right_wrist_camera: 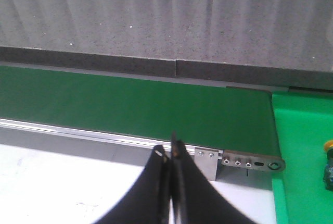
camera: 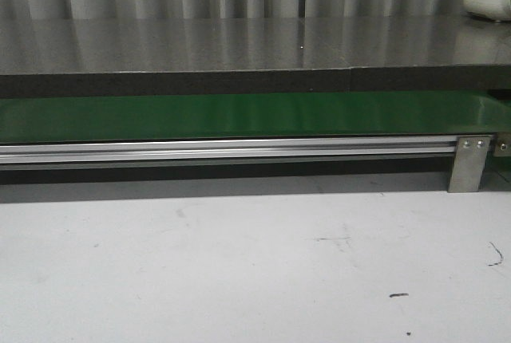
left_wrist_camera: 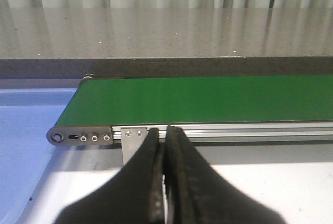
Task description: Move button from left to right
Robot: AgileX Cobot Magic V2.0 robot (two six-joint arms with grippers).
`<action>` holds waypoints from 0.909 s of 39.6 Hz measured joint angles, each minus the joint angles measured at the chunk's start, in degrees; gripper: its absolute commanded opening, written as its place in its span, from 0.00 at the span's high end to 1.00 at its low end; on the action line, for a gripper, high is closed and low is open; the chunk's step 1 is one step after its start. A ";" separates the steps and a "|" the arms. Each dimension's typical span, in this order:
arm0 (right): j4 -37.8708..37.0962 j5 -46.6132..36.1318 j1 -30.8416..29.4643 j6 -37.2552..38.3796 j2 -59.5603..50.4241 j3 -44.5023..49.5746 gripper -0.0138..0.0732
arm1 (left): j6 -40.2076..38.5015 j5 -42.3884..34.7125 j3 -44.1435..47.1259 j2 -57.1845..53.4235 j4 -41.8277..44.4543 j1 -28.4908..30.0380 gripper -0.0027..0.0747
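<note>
No brand, label or writing can be read anywhere. At the far left, in the left wrist view, a pale blue tray (left_wrist_camera: 26,146) lies beside the end of the long green conveyor belt (camera: 239,116), which runs across in front of a grey speckled stone counter (camera: 239,44) and rides on a silver aluminium rail (camera: 223,150) above the white scuffed table (camera: 239,263). The left gripper (left_wrist_camera: 165,146) hangs with black fingers pressed together, holding nothing; the right gripper (right_wrist_camera: 170,156) likewise. Past the belt's right end lies a bright green tray (right_wrist_camera: 302,151), where the button (right_wrist_camera: 329,164) sits at the frame's edge, only partly visible.
</note>
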 measured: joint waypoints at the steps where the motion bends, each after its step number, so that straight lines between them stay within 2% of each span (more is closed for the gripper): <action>1: 0.00 0.00 0.00 0.00 0.00 0.00 0.92 | 0.00 0.00 0.00 0.00 0.00 0.00 0.99; 25: -0.53 -0.76 0.00 0.00 -0.13 0.58 0.92 | 0.00 0.00 0.00 0.00 0.00 0.00 0.99; 31: -2.35 -4.81 -1.92 0.00 -3.20 5.20 0.92 | 0.00 0.00 0.00 0.00 0.00 0.00 0.99; 36: -2.70 -7.50 -5.27 0.00 -9.97 12.13 0.92 | 0.00 0.00 0.00 0.00 0.00 0.00 0.99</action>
